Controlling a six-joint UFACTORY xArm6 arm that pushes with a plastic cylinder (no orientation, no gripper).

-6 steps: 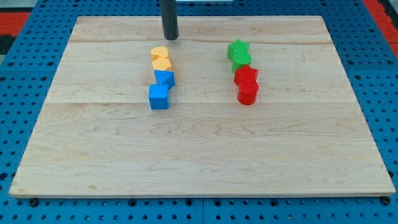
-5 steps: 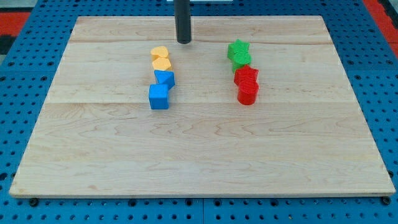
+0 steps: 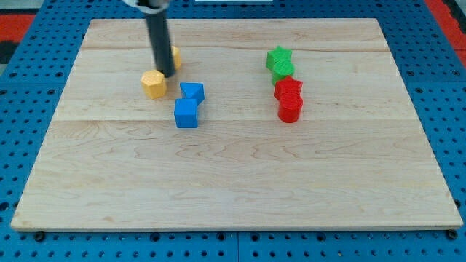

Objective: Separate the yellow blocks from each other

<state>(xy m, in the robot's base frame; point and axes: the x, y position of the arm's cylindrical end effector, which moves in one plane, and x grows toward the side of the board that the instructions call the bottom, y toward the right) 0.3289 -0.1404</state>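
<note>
My tip stands between the two yellow blocks at the view's upper left. One yellow block lies just left of and below the tip, close to it. The other yellow block sits behind the rod, partly hidden, just above and to the right of the tip. The two yellow blocks are apart, with the rod in the gap.
Two blue blocks sit touching just right of and below the tip. A green star, a green block and two red blocks form a column at the right. The wooden board lies on a blue pegboard.
The rod moved left and down from the board's top into the yellow pair. One yellow block slid left and down, the other shifted up; they no longer touch.
</note>
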